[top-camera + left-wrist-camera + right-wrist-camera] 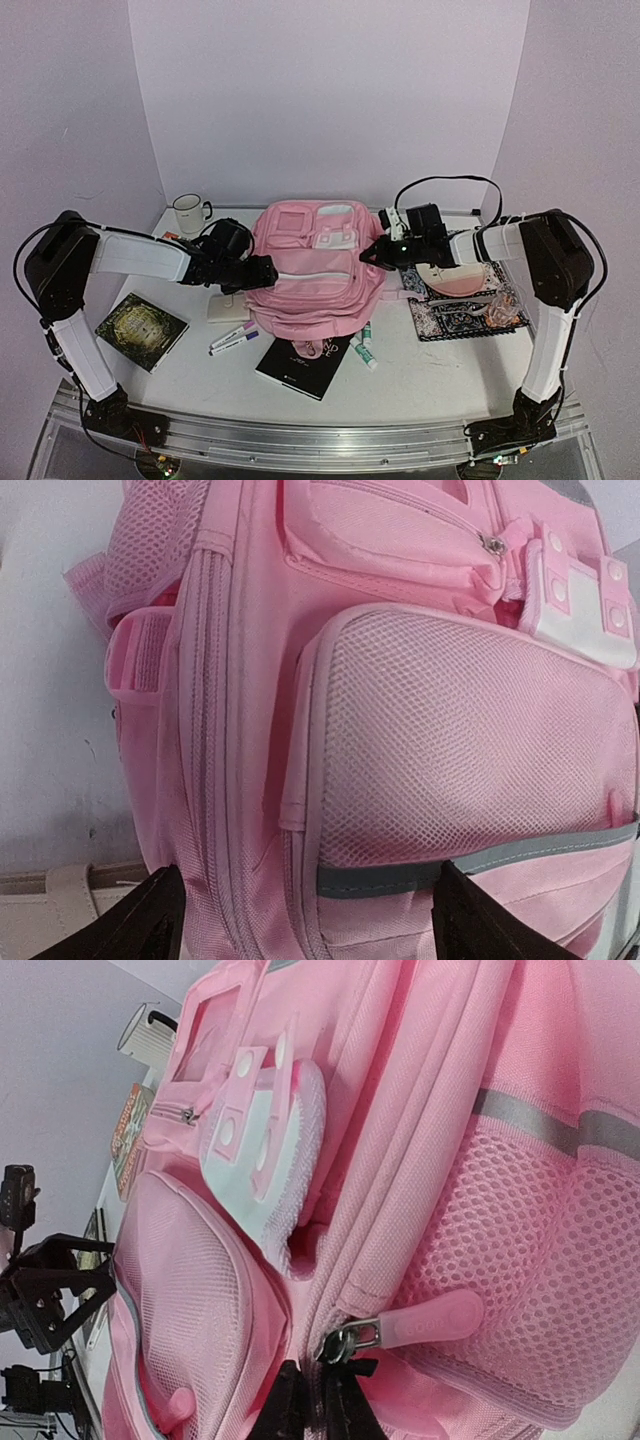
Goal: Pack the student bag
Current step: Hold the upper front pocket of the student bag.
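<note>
**A:** Where is the student bag found?

**B:** It is laid flat at the middle of the table, pockets up, with its long axis run from the near edge toward the back wall.

**A:** How are the grippers set?

**B:** The left gripper is spread wide at the bag's left flank, and nothing is held. The right gripper is closed together at the right flank, just beside the zip slider. The pink pull tab is pointed away from it. Whether anything is pinched cannot be told.

**A:** Which arm is favoured?

**B:** The right is judged nearer. The zip would likely be drawn along the bag's length while the left flank is steadied.
</note>
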Robot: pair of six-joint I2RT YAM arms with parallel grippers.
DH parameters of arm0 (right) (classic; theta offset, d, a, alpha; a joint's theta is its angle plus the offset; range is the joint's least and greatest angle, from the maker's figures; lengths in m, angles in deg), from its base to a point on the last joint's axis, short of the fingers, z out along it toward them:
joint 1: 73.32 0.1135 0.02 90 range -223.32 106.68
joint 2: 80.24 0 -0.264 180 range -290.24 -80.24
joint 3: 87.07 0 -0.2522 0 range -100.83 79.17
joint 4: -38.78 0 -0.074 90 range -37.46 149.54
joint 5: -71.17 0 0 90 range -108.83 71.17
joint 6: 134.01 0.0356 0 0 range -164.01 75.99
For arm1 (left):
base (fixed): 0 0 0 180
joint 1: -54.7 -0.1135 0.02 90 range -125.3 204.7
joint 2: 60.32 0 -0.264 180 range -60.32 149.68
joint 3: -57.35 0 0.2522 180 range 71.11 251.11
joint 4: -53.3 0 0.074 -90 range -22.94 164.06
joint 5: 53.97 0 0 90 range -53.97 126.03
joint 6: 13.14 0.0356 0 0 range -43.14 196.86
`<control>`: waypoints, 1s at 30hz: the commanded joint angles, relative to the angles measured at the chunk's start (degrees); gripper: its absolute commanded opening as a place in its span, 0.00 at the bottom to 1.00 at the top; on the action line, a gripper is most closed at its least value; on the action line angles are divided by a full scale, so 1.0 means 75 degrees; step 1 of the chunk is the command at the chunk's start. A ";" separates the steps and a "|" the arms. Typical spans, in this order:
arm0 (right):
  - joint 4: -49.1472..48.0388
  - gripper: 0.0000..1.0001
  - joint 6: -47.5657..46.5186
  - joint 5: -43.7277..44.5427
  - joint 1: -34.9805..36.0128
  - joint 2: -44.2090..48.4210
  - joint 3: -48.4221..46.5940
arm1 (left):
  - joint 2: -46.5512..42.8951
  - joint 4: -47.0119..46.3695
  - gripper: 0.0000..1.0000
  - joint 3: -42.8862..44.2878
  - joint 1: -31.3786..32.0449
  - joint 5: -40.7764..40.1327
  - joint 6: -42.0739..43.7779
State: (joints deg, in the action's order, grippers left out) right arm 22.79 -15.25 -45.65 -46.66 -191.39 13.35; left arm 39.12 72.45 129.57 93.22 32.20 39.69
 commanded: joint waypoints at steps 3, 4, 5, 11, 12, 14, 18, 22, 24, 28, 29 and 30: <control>0.0412 0.28 -0.1918 -0.0654 0.0066 0.0318 -0.0379 | 0.0210 -0.1596 0.86 -0.0316 -0.0138 0.0594 -0.0949; 0.0549 0.34 -0.2234 -0.0630 0.0054 0.0429 -0.0372 | 0.0262 -0.1650 0.86 -0.0328 -0.0167 0.0719 -0.0965; 0.0672 0.39 -0.2519 -0.0619 0.0037 0.0542 -0.0360 | 0.0293 -0.1696 0.85 -0.0348 -0.0190 0.0767 -0.0967; 0.1297 0.65 -0.3946 -0.0884 -0.0047 0.0833 -0.0390 | 0.0341 -0.1739 0.82 -0.0351 -0.0262 0.0804 -0.0816; 0.1335 0.67 -0.4152 -0.0922 -0.0050 0.0850 -0.0397 | 0.0355 -0.1736 0.82 -0.0353 -0.0273 0.0804 -0.0805; 0.1399 0.70 -0.4366 -0.0884 -0.0044 0.0881 -0.0406 | 0.0403 -0.1733 0.81 -0.0344 -0.0283 0.0827 -0.0805; 0.1413 0.76 -0.4571 -0.1391 -0.0046 0.0781 -0.0514 | 0.0522 -0.1745 0.80 -0.0282 -0.0285 0.0915 -0.0796; 0.1607 0.80 -0.4665 -0.1937 -0.0045 0.0312 -0.0798 | 0.0617 -0.1751 0.79 -0.0233 -0.0284 0.0991 -0.0784; 0.1701 0.83 -0.4724 -0.2015 -0.0049 0.0151 -0.0822 | 0.0642 -0.1760 0.79 -0.0202 -0.0287 0.1021 -0.0787; 0.1974 0.89 -0.4895 -0.2384 -0.0042 -0.0146 -0.0942 | 0.0699 -0.1766 0.78 -0.0156 -0.0285 0.1085 -0.0776; 0.2063 0.90 -0.4929 -0.2406 -0.0042 -0.0230 -0.0987 | 0.0714 -0.1765 0.78 -0.0147 -0.0285 0.1096 -0.0775; 0.2142 0.91 -0.4959 -0.2391 -0.0043 -0.0313 -0.1014 | 0.0730 -0.1764 0.78 -0.0138 -0.0285 0.1104 -0.0777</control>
State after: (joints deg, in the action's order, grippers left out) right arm 34.49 -50.09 -59.52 -46.93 -191.06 8.10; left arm 43.16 60.40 126.95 91.02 38.04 33.72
